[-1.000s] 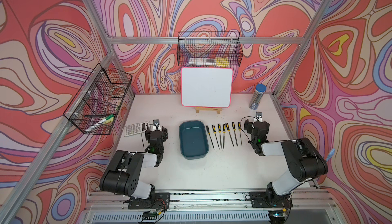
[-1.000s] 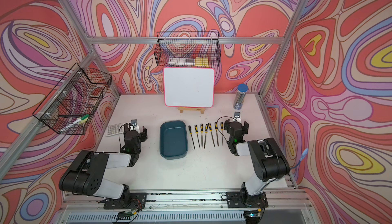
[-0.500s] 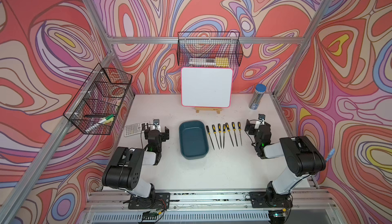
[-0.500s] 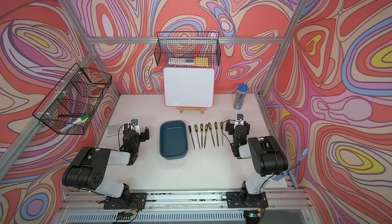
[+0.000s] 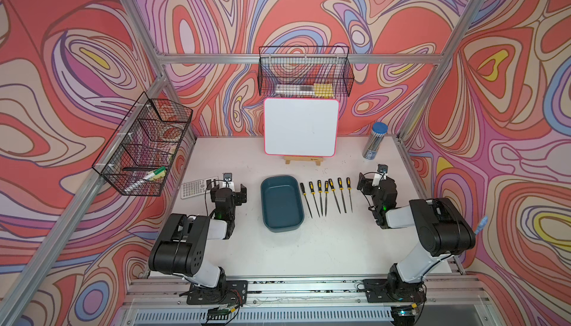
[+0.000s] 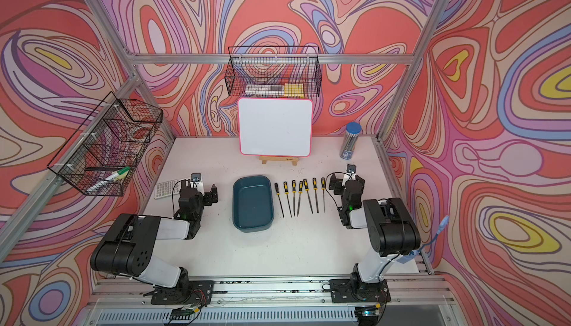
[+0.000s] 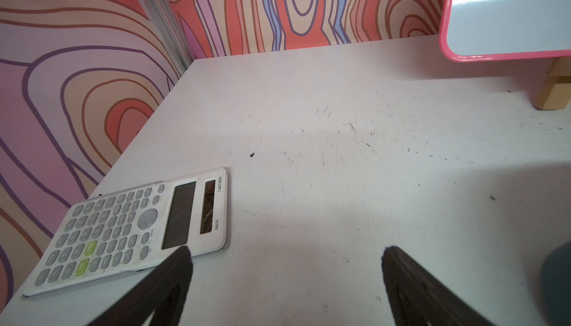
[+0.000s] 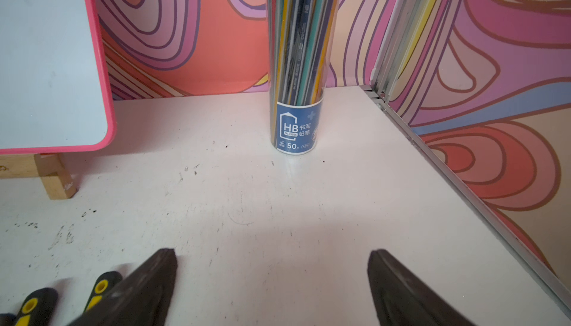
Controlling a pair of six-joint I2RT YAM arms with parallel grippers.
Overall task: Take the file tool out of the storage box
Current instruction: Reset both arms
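The storage box [image 5: 281,204] [image 6: 252,203], a shallow dark teal tub, sits at mid-table and looks empty in both top views. Several file tools [image 5: 319,187] [image 6: 293,185] with black-and-yellow handles lie in a row on the table just right of it. My left gripper [image 5: 228,187] [image 6: 199,190] [image 7: 285,256] rests left of the box, open, with bare table between its fingers. My right gripper [image 5: 375,182] [image 6: 347,182] [image 8: 272,259] rests right of the row, open and empty. Two file handles [image 8: 100,287] show beside one of its fingers.
A calculator [image 5: 197,187] [image 7: 139,231] lies by the left gripper. A pink-rimmed whiteboard [image 5: 299,127] stands on a wooden easel at the back. A tube of pencils [image 5: 374,142] [image 8: 296,93] stands at the back right. Wire baskets hang on the left wall [image 5: 145,145] and back wall [image 5: 304,71].
The left gripper's jaws have opened wider. Both arms have stayed almost where they were beside the box and the files.
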